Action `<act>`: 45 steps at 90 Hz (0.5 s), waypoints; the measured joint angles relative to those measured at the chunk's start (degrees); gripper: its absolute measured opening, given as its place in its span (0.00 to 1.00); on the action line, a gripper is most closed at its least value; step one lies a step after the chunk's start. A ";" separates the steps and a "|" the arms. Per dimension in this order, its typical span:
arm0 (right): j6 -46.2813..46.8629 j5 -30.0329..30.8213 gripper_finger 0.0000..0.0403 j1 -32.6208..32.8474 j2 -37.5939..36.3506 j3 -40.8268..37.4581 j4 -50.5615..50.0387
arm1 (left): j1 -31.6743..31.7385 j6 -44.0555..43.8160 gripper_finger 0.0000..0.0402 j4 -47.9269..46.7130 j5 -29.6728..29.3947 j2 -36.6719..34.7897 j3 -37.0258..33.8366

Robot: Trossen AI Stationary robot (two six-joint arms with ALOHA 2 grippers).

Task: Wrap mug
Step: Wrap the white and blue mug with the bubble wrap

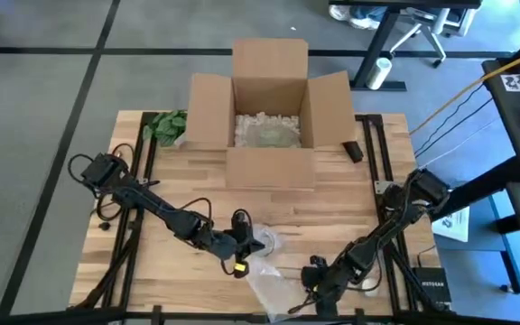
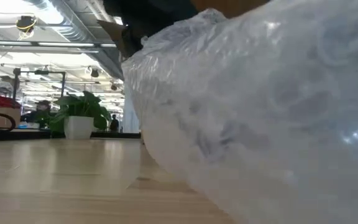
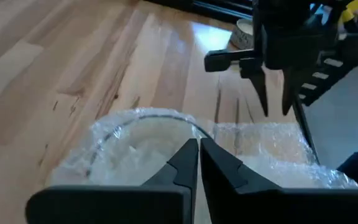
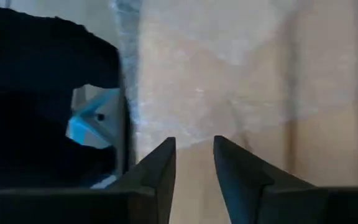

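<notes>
- Down at the near edge of the wooden table [image 1: 332, 217], a sheet of bubble wrap [image 1: 273, 280] lies crumpled, spreading from the middle toward the near side.
- Wrapped in its far-left end sits a rounded shape, seemingly the mug [image 3: 138, 140], clouded by the plastic; its rim shows as a curved line in the left wrist view.
- The left gripper [image 1: 242, 242] is at that bundle, its arm reaching in from the left side of the table.
- Its fingers [image 3: 185, 163] are pressed together, tips touching the wrap just over the mug; whether they pinch any plastic cannot be told.
- The right gripper [image 1: 312, 275] sits low near the near edge, just right of the bubble wrap, with its arm stretching back to the right.
- Its fingers [image 4: 160, 165] stand a little apart, holding nothing, pointing over the edge of the wrap and bare wood.
- From table height, the bubble wrap fills most of the picture, bulging close to the lens.
- An open cardboard box [image 1: 269, 113] stands at the far middle of the table, flaps spread, with pale packing filler inside.
- A green plant [image 1: 166, 125] lies just left of the box, at the far-left part of the table.
- A small dark object [image 1: 352, 151] rests just right of the box.
</notes>
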 joint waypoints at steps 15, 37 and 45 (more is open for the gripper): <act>-2.71 0.51 0.24 0.67 5.39 8.51 -7.93 | -1.46 -1.64 0.00 -0.12 0.02 0.00 0.00; -5.64 1.23 0.23 0.56 10.72 15.16 -15.05 | -3.86 -3.81 0.00 -0.06 -0.95 0.00 0.02; -5.76 2.67 0.21 0.62 10.77 15.13 -15.27 | -4.58 -4.43 0.00 -0.09 -1.98 0.00 0.02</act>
